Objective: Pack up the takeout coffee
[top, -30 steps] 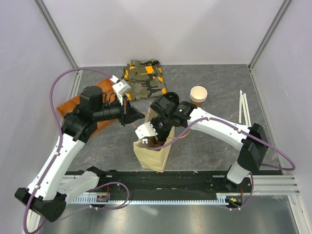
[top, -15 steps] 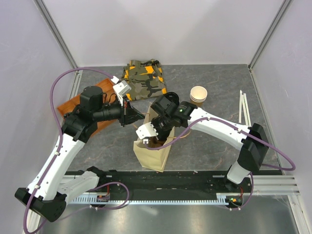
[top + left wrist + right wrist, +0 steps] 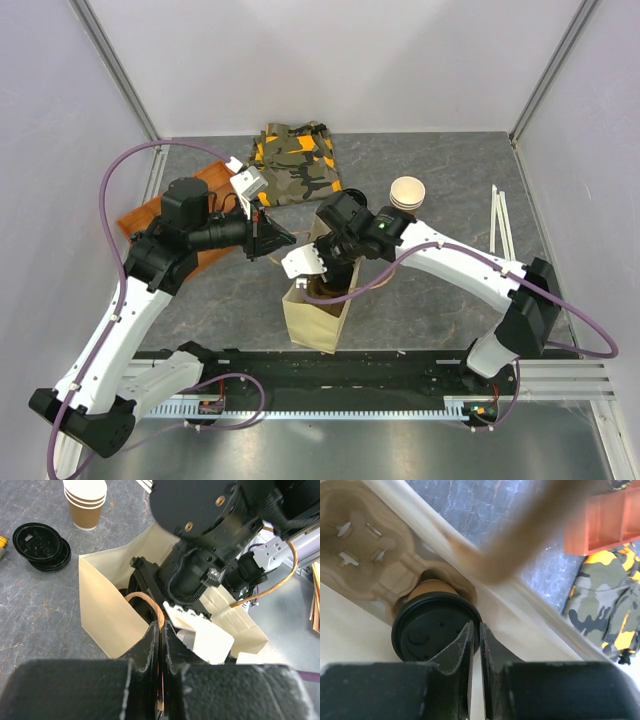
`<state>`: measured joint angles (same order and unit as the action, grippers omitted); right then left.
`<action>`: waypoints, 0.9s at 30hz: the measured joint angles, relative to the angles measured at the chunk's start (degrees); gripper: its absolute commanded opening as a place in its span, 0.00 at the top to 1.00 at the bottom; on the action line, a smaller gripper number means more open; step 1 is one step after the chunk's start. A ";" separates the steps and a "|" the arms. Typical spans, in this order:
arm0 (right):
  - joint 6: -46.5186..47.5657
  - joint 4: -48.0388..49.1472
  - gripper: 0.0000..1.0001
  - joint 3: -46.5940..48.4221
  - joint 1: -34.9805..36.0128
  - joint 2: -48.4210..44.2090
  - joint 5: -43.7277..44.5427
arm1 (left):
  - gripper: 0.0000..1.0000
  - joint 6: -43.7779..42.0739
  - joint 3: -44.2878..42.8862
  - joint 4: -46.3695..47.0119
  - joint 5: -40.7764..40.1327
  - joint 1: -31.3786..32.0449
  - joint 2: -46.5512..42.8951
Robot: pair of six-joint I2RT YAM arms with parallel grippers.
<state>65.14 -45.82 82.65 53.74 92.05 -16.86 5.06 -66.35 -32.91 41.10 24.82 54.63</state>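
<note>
Down inside the bag (image 3: 100, 615), the coffee (image 3: 427, 630) is seen standing upright, its brown cup seated in one well of a pulp carrier (image 3: 365, 540) and its black lid turned up. The right claw (image 3: 476, 626) is held just above it, lowered through the bag's mouth. In the right wrist view the fingertips are placed over the lid's right-hand rim, so that most of the lid lies to their left. The jaws are parted by a narrow slit only, and nothing is seen gripped between them. Whether the tips touch the lid cannot be told.

The left claw (image 3: 160, 627) is closed tight on the bag's orange-brown handle (image 3: 145, 599), which is pinched between its fingers at the bag's rim. From above, the bag is seen standing between the two arms, with the right wrist sunk in its mouth. A stack of cups (image 3: 86, 502) and a pile of lids (image 3: 42, 545) are set on the table beyond the bag, well apart from both claws. A camouflage cloth (image 3: 605, 595) is laid outside the bag.
</note>
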 measured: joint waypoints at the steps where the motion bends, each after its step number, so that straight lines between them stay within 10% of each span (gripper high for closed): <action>1: -0.11 0.22 0.83 -0.11 -0.04 -0.28 -0.02 | 0.98 -0.02 0.00 -0.02 -0.02 0.00 0.00; 27: 12.61 1.46 1.00 -5.64 -5.16 -4.66 -5.62 | 0.98 -0.11 0.17 -0.81 -0.20 -0.39 -0.04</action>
<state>77.76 -44.36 77.01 48.58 87.39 -22.48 4.95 -66.17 -33.71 40.91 24.43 54.59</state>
